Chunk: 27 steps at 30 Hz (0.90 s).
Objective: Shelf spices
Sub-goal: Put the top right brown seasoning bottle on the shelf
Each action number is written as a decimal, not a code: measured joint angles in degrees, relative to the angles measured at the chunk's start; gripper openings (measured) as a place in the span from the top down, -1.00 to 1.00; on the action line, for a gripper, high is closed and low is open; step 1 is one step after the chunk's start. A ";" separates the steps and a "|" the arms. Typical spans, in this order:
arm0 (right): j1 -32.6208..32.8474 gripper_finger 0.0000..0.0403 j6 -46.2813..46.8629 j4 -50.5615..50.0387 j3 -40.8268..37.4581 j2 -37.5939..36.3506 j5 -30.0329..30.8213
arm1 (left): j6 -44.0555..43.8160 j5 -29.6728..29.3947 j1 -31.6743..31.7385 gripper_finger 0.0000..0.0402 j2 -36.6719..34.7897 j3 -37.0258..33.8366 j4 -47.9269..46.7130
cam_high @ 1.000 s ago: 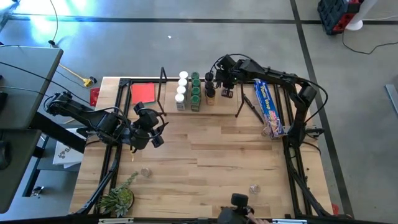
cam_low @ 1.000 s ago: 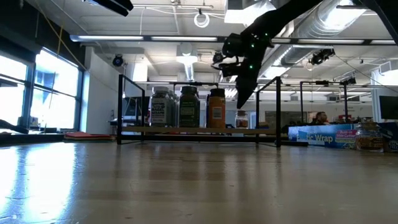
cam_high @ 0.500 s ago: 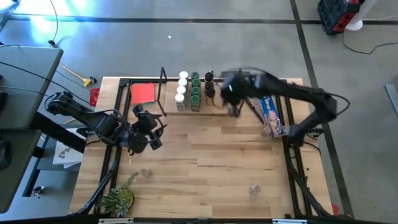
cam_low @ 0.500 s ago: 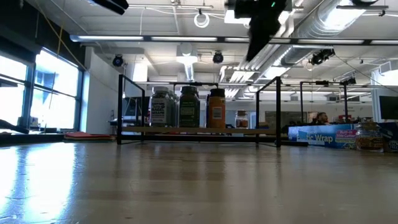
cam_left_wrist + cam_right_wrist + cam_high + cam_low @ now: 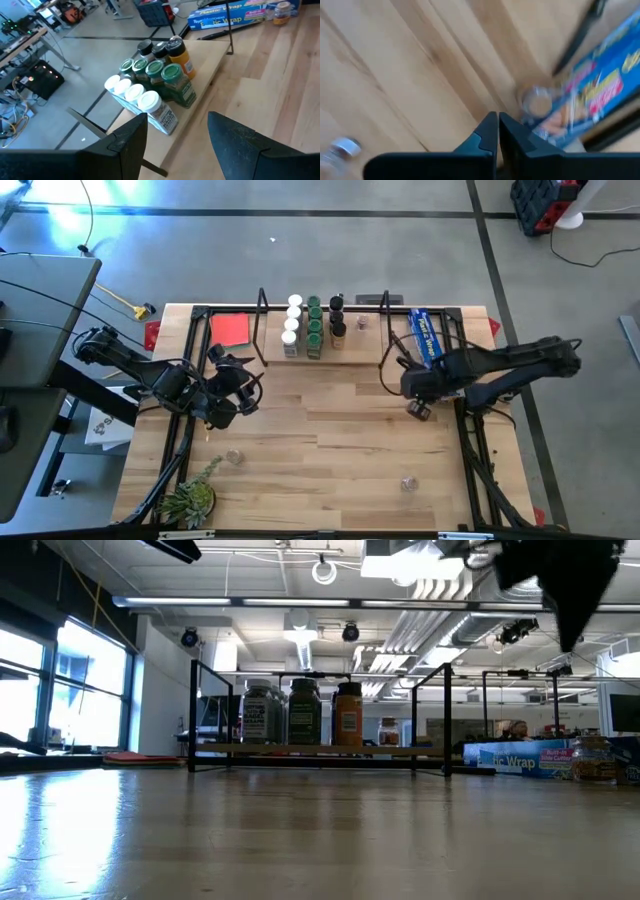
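The shelf stands at the table's far middle, a wooden board with black wire uprights. On it stand the spices in rows: white tops, green tops and black tops, with one small jar further right. Two loose jars lie on the table nearer the front. My left gripper hovers open, left of the shelf, aimed at the jars. My right gripper is shut and empty, pointing down over the table's right part, near the blue box.
A long blue box lies right of the shelf, with a jar at its near end. Another small jar lies on the boards below my right gripper. A red square lies at far left and a green plant at near left.
My right gripper has left the shelf's right end, risen above it and swung toward the table's right and near edge, turning about its own axis. The small jar stays standing on the shelf. My left gripper has kept its place.
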 joint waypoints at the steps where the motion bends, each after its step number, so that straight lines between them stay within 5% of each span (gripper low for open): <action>1: -0.59 0.93 -0.44 -0.21 -2.15 -0.53 -1.20 | -0.12 0.08 0.00 0.00 0.00 0.00 -0.02; 8: -5.88 0.32 -14.06 2.21 -13.70 1.11 -5.62 | -2.69 1.74 0.00 0.00 0.00 0.00 0.00; 15: -9.98 -0.32 -21.63 5.46 -17.03 4.20 -1.28 | -3.09 2.29 0.04 0.00 0.00 0.00 0.48; 27: -14.33 -0.40 -24.00 8.41 -23.73 5.82 0.87 | -3.07 3.67 0.09 0.00 0.00 -0.02 1.53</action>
